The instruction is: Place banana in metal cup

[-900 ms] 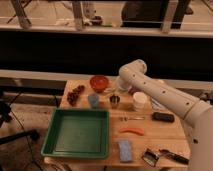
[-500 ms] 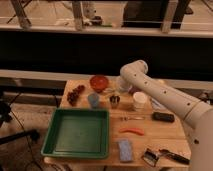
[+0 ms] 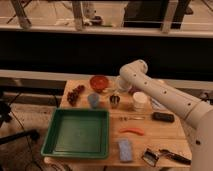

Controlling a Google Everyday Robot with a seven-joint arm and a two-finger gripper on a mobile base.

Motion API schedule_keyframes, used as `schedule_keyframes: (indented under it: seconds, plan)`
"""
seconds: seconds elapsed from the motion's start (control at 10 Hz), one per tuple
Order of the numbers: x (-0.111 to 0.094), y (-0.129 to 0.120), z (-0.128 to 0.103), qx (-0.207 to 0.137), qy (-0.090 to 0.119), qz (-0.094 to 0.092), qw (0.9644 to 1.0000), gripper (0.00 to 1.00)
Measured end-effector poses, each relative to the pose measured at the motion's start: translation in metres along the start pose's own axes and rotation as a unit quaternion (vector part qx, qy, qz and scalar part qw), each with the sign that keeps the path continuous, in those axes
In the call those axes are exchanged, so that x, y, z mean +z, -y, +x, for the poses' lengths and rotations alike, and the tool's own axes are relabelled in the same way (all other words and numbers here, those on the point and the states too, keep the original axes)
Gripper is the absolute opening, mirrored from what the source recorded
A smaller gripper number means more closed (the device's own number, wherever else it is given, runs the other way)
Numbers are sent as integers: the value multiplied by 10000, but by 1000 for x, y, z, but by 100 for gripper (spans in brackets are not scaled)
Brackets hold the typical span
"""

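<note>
The metal cup (image 3: 115,101) is small and silvery and stands upright mid-table, between the blue-grey cup (image 3: 93,100) and the white cylindrical container (image 3: 140,101). A thin, pale, elongated thing, apparently a metal utensil (image 3: 131,118), lies flat on the table in front of the white container. My gripper (image 3: 116,93) hangs at the end of the white arm (image 3: 150,87), just above and behind the metal cup. It is well apart from the utensil.
A red bowl (image 3: 99,82) and dark red grapes (image 3: 76,94) sit at the back left. A green tray (image 3: 55,135) fills the front left. An orange-red curved piece (image 3: 132,131), a black object (image 3: 163,117), a blue sponge (image 3: 125,149) and small tools (image 3: 160,155) lie at the front right.
The arm has stayed where it was. Nothing on the table has moved.
</note>
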Motion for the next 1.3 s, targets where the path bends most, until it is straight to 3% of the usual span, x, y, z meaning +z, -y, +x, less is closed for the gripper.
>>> schedule_keyframes:
  seconds: [0.8,1.3]
  plan:
    - [34,-8,-11,-165,113,-300,9994,2]
    - [39,-10,-6,-146,99,-352,9992,2]
